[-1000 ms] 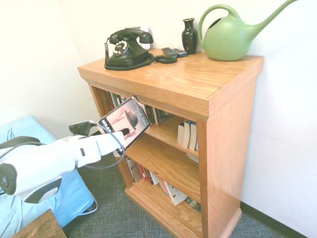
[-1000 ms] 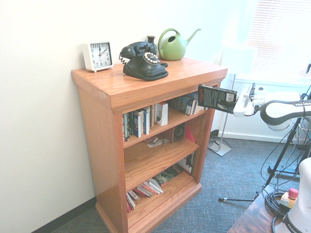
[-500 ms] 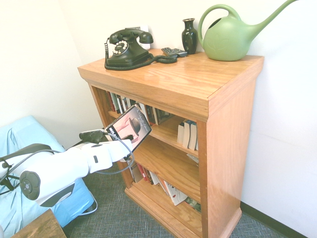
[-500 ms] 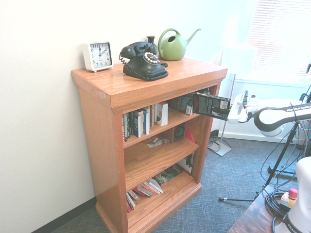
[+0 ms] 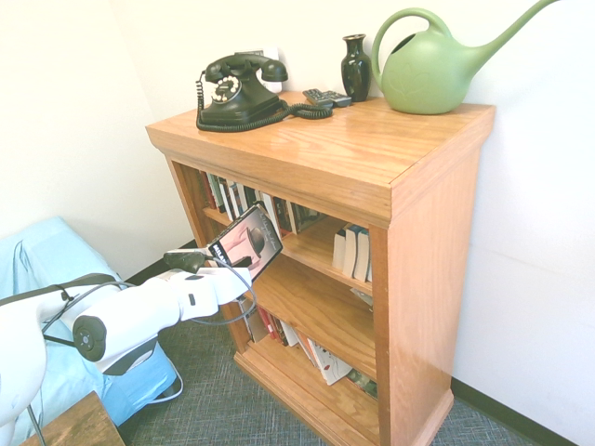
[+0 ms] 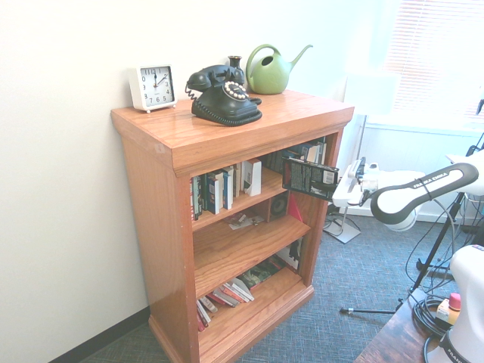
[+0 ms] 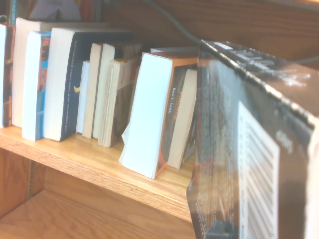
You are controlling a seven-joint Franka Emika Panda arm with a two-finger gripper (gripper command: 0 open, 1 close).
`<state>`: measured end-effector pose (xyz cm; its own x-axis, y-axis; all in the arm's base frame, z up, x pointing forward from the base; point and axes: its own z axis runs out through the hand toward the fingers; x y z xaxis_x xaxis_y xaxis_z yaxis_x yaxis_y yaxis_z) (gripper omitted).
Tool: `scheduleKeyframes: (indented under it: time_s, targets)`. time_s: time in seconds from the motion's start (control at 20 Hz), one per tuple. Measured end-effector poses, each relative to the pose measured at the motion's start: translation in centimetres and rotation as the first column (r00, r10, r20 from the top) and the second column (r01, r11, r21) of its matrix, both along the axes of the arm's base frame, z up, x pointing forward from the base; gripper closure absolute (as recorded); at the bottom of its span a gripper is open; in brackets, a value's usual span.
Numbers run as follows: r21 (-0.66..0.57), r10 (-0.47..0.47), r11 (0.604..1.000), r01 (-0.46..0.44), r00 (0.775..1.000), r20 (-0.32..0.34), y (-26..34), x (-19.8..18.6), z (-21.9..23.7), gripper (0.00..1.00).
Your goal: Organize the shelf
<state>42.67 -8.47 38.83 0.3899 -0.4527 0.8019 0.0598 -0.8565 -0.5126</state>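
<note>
Shelf: an oak bookcase point(image 5: 390, 177) stands against a white wall on grey carpet, with a thick overhanging top and three open tiers.
Top of shelf: a black rotary telephone point(image 5: 240, 89), a small dark vase point(image 5: 355, 67) and a green watering can point(image 5: 437, 67) stand there; the second exterior view also shows a white square clock point(image 6: 153, 87) at the far end.
Top tier: a row of books point(image 7: 99, 89) stands mostly upright; in the wrist view one white-edged paperback point(image 7: 149, 117) leans against its neighbours.
Middle tier: mostly bare wood, with a few small papers point(image 6: 243, 221) lying on it.
Bottom tier: several books point(image 6: 227, 293) lie tipped over or flat.
Arm: the white arm point(image 5: 139, 311) reaches in from beside a light blue cushion point(image 5: 46, 269).
Gripper: the gripper point(image 5: 240, 265) is closed on the lower edge of a dark-covered book point(image 5: 246, 242).
Held book: it is tilted, just in front of the shelf's open face at the level of the top tier's board; its back cover with white print point(image 6: 310, 178) faces the second exterior camera.
Contact: whether the held book touches the shelf cannot be told.
</note>
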Motion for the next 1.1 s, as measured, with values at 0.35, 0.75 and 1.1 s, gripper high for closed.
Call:
scheduleKeyframes:
  time_s: [0.35,0.75,1.1]
  targets:
    - [0.022,-0.056,0.998,0.055,0.998,0.02,-0.4,0.5,-2.0,1.0]
    - [0.06,-0.112,0.992,0.108,0.991,0.076,4.0,5.3,-2.4,1.0]
    - [0.075,-0.161,0.985,0.157,0.985,0.054,5.3,7.8,-3.9,1.0]
